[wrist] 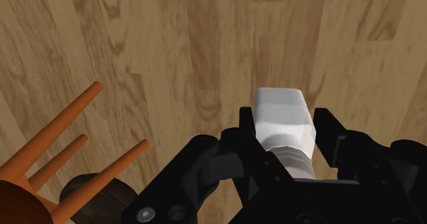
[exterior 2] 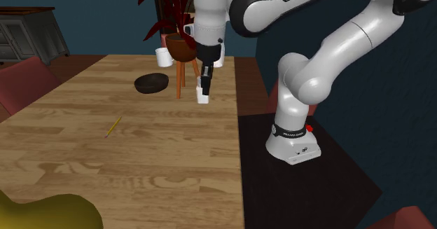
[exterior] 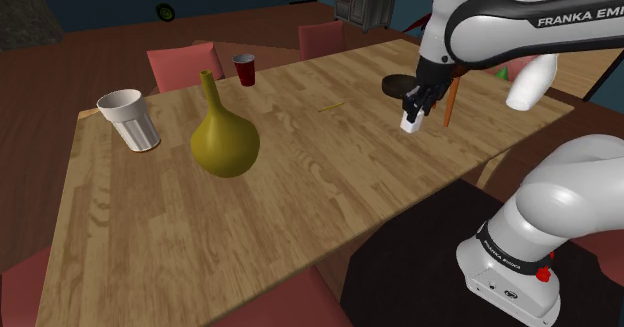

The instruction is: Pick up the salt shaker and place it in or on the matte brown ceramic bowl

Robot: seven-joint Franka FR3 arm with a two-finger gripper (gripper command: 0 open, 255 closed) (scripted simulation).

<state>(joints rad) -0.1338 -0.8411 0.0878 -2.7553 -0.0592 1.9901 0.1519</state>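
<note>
Wrist view: the salt shaker (wrist: 280, 120) sits between the two black jaws, its base pointing away from the camera over pale wood grain.
Salt shaker look: a small white block with squared, softly rounded sides, a cloudy glass-like band lower down, and a narrower ribbed grey neck at the clamped end.
Salt shaker place: upright at the desk's (exterior: 300, 195) near edge, on the arm's side, just beside an orange wooden stand leg (exterior: 452, 103); whether its base touches the wood cannot be told.
Jaws: clamped on the shaker's upper part, one on each side, pointing straight down.
Bowl: a dark brown, shallow, matte bowl (exterior 2: 153, 83) resting on the desk near the shaker, on the far side of the stand leg in the second exterior view.
Desk: light plank wood with a strong grain.
Other things: an olive-yellow gourd-shaped vase (exterior: 225, 140), a white ribbed cup (exterior: 128, 118) and a red cup (exterior: 245, 70) stand well apart from the shaker; a thin yellow pencil (exterior 2: 113, 127) lies mid-desk.
</note>
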